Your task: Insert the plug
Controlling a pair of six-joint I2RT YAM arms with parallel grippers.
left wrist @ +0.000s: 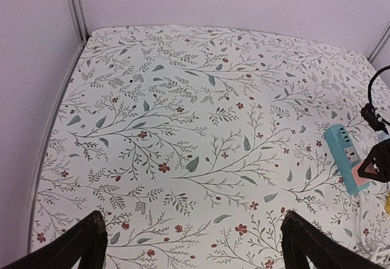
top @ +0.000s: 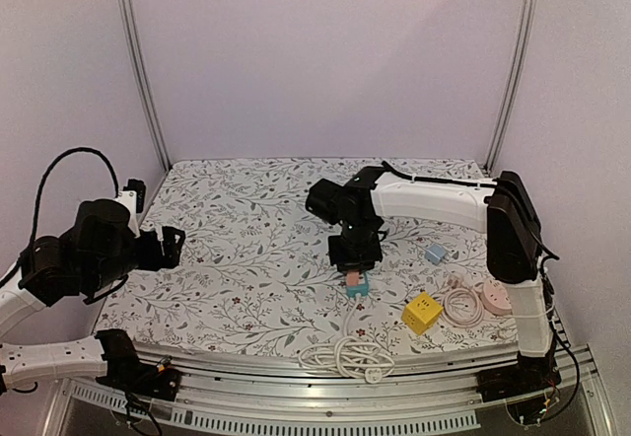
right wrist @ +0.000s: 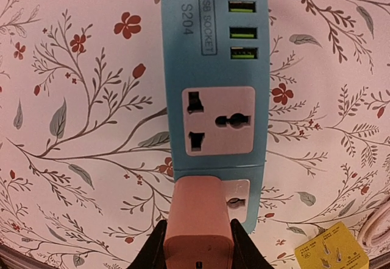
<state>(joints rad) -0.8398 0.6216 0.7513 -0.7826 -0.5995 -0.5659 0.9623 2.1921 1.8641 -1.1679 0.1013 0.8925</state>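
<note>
The right tool [right wrist: 198, 248] was squeezed shut on the pink plug [right wrist: 198, 217], with a finger on each side of it. The plug sat over the lower socket, at the 6 o'clock end of the blue power strip [right wrist: 216, 68]. The strip lay flat on the flowery worktop [top: 246, 258], a bit toward its 3 o'clock side. I could not tell if the pins were in the holes yet or only above them. It looked like the pushing-in step. Next, the plug would likely need to stay straight over its holes and go straight down, and the light strip might slide if pushed from the side. The other socket [right wrist: 218, 121] was free at 12 o'clock from the plug, and the green USB holes [right wrist: 242, 19] sat past that. The plug stood close to the strip's 9 o'clock edge, so there was little room to slip that way. A yellow cube [top: 422, 312] lay near the strip at 4 o'clock, and the white cable [top: 345, 357] was looped at 6 o'clock by the worktop's front edge. There was more open room toward 9 o'clock, with only flowery cloth. Over there the left tool [top: 170, 247] hung wide open, holding nothing, well apart from the strip.
</note>
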